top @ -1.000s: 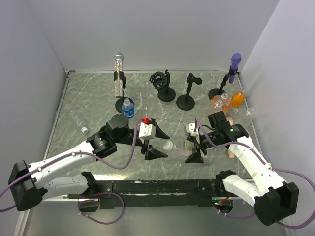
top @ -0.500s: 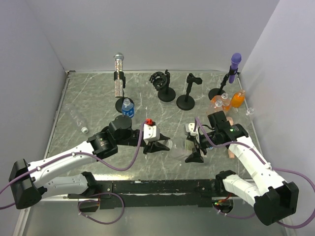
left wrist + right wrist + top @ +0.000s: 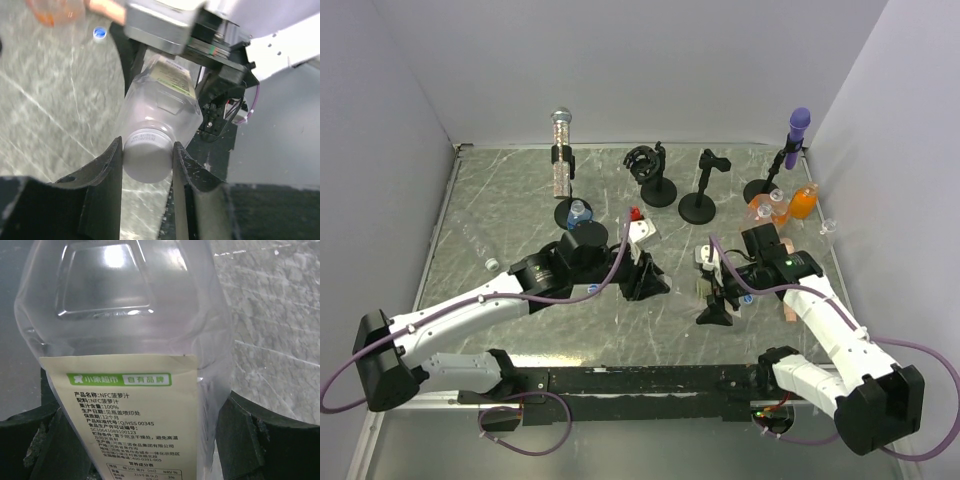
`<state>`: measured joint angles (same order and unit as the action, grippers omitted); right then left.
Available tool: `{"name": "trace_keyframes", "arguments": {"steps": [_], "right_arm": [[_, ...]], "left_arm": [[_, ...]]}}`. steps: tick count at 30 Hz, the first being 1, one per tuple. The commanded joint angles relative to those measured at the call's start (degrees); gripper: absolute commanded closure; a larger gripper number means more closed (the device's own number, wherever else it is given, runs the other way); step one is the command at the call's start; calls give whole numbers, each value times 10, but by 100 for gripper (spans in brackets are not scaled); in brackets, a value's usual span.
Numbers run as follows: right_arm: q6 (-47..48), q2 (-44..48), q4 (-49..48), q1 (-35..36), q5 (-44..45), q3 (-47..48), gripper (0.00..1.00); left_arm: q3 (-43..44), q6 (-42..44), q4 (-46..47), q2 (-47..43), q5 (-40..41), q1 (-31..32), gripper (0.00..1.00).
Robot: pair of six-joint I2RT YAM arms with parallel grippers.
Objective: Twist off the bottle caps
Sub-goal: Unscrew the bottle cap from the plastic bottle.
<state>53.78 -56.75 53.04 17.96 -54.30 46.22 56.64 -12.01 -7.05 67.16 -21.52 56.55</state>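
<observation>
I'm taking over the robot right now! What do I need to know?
The left gripper is shut on the white cap of the clear bottle.
The right gripper is shut on that bottle's body, holding it sideways between the arms.
The blue-labelled bottle stands mid-table and looks uncapped; the orange bottles are at the far right.
Done: a loose blue cap lies on the table, so at least one seems off.
Left: twist this white cap off, then the others.
</observation>
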Motion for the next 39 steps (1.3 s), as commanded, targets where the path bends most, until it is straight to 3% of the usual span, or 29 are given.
{"name": "trace_keyframes", "arguments": {"steps": [1,4,10,15,16,17,20,23,27,30,31,34,39], "right_arm": [[-20,-1,-51,4,-22,-1,88],[-27,-1,-57,3,-12,-2,88],[-48,-10,-76,1,9,-3,89],[-49,-10,-75,-2,10,-2,89],[-48,-8,-76,-2,9,-3,89],[-48,-6,-76,-4,7,-4,89],[-42,-7,-71,-6,-1,-3,89],[-33,-10,-62,-6,-9,-1,89],[-22,-7,-54,-6,-19,-1,89],[-5,-8,-43,-6,-29,1,89],[3,-8,-36,-6,-30,2,89],[21,-13,-22,-6,-33,7,89],[37,-2,-17,-6,-41,-2,88]], "left_arm": [[18,-97,-27,17,67,3,99],[50,-164,-60,30,103,2,99],[127,-398,-168,101,124,-4,99],[115,-413,-150,90,168,-5,99],[113,-406,-145,83,176,-5,93],[109,-398,-134,78,175,-6,78],[104,-355,-108,53,172,-8,20],[90,-270,-90,15,169,-9,4],[45,-93,-60,-60,89,-11,1],[-20,141,-55,-137,-107,-10,1],[-53,199,-42,-169,-121,-10,1],[-105,268,26,-218,-103,-11,3],[-34,337,-24,-113,-120,-12,2]]}}
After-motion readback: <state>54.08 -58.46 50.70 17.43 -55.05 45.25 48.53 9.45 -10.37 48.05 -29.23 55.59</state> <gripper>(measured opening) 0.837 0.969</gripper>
